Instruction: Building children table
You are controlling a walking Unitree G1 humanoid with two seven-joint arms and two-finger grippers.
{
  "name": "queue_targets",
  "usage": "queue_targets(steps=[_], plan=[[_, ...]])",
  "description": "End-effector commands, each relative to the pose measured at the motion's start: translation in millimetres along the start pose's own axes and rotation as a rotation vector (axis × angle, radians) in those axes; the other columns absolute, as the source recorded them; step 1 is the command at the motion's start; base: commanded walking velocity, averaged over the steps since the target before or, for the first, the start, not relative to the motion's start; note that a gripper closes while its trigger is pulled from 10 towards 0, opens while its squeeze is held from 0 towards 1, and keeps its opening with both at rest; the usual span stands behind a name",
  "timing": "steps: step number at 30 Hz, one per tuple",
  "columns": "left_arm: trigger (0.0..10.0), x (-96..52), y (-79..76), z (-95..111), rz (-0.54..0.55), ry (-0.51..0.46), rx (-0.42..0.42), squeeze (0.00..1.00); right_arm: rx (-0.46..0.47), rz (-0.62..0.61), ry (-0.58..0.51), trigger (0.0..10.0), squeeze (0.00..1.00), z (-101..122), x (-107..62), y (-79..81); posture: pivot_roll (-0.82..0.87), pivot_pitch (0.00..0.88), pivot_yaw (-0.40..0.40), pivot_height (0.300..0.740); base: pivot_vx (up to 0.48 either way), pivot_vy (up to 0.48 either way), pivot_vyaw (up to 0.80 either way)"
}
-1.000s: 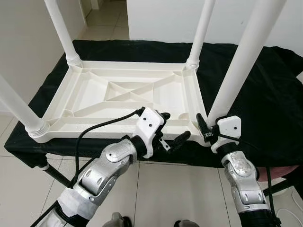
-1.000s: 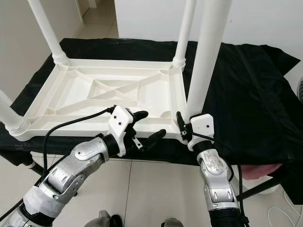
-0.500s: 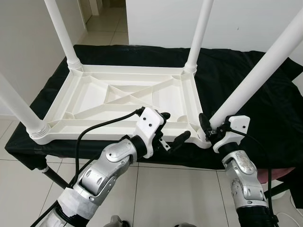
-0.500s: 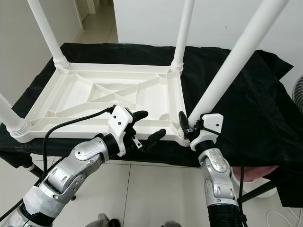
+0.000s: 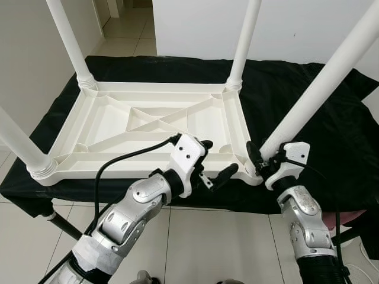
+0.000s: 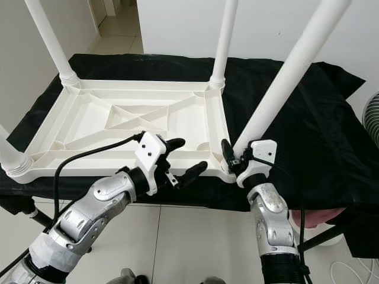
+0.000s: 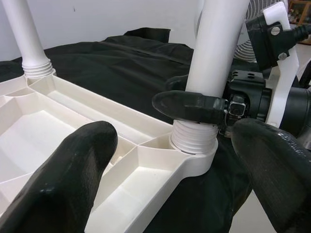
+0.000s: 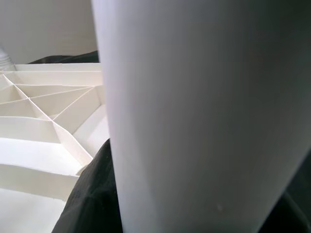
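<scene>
white table top point(image 5: 148, 127) lies upside down on the black cloth point(image 5: 308, 112). right gripper point(image 5: 260, 163) is clamped around the near-right leg point(image 5: 320, 89) at its socket; leg is tilted. left gripper point(image 5: 216, 163) hovers released at the near edge.

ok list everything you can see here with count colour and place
upturned plastic table top: 1, white, ribbed underside up, on the black cloth
round plastic table legs: 4, white, one at each corner; near-right one leaning
black cloth: 1, black, draped over the work surface
tiled floor: pale, below and beyond
fan: 1, pale, far right edge
left gripper: 1, black fingers, open, by the top's near edge
right gripper: 1, black fingers, shut on the leaning leg just above its threaded base
</scene>
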State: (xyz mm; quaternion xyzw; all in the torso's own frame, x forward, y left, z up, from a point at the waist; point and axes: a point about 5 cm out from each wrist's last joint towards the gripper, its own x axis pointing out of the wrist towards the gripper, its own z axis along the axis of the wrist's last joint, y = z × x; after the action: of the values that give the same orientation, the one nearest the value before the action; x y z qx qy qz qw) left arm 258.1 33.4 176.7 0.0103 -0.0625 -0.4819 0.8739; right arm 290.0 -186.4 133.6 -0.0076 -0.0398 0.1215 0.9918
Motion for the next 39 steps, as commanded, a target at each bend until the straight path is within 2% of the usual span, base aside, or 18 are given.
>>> queue_targets(steps=[1,6,13,17,21,23,26,28,30,33,39], plan=[[10.0,-0.9,-3.9,3,-0.077,-0.005,0.02,0.0,-0.039,0.019,0.27,10.0,0.0,-44,-13.6,-1.4,-0.1,0.087,0.057,0.74,0.0,0.0,0.0],[10.0,-1.0,-3.7,3,-0.073,-0.007,0.02,0.0,-0.091,0.057,0.315,10.0,0.0,-49,-15.4,-2.0,-0.1,0.087,0.057,0.74,0.0,0.0,0.0],[10.0,-1.7,-4.0,3,-0.073,-0.006,0.022,0.0,-0.188,0.095,0.313,10.0,0.0,-45,-11.0,-4.0,-0.09,0.082,0.055,0.74,0.0,0.0,0.0],[10.0,-1.8,-4.0,3,-0.074,-0.005,0.022,0.0,-0.203,0.104,0.31,10.0,0.0,-44,-10.9,-3.8,-0.09,0.082,0.055,0.74,0.0,0.0,0.0],[10.0,-2.3,-4.2,3,-0.074,-0.005,0.025,0.0,-0.248,0.172,0.201,10.0,0.0,-34,-13.2,1.4,-0.09,0.08,0.056,0.74,0.0,0.0,0.0],[10.0,-2.3,-4.3,3,-0.076,-0.005,0.027,0.0,-0.223,0.17,0.146,10.0,0.0,-32,-16.9,1.9,-0.09,0.08,0.056,0.74,0.0,0.0,0.0],[10.0,-2.4,-4.3,3,-0.076,-0.006,0.028,0.0,-0.194,0.154,0.14,10.0,0.0,-34,-19.2,0.3,-0.1,0.072,0.054,0.74,0.0,0.0,0.0],[10.0,-2.2,-4.6,4,-0.077,-0.007,0.029,0.0,-0.108,0.119,0.107,10.0,0.0,-35,-23.5,-3.4,-0.1,0.072,0.054,0.74,0.0,0.0,0.0],[10.0,-2.2,-4.6,4,-0.077,-0.007,0.029,0.0,-0.108,0.119,0.107,10.0,0.0,-35,-23.5,-3.4,-0.1,0.072,0.054,0.74,0.0,0.0,0.0],[10.0,-2.2,-4.7,4,-0.081,-0.007,0.03,0.0,-0.031,0.056,0.146,10.0,0.0,-42,-23.1,-9.4,-0.1,0.064,0.062,0.74,0.0,0.0,0.0],[10.0,-2.3,-5.0,3,-0.086,-0.006,0.03,0.0,-0.033,0.009,0.209,10.0,0.0,-46,-18.5,-13.8,-0.1,0.063,0.066,0.74,0.0,0.0,0.0]])
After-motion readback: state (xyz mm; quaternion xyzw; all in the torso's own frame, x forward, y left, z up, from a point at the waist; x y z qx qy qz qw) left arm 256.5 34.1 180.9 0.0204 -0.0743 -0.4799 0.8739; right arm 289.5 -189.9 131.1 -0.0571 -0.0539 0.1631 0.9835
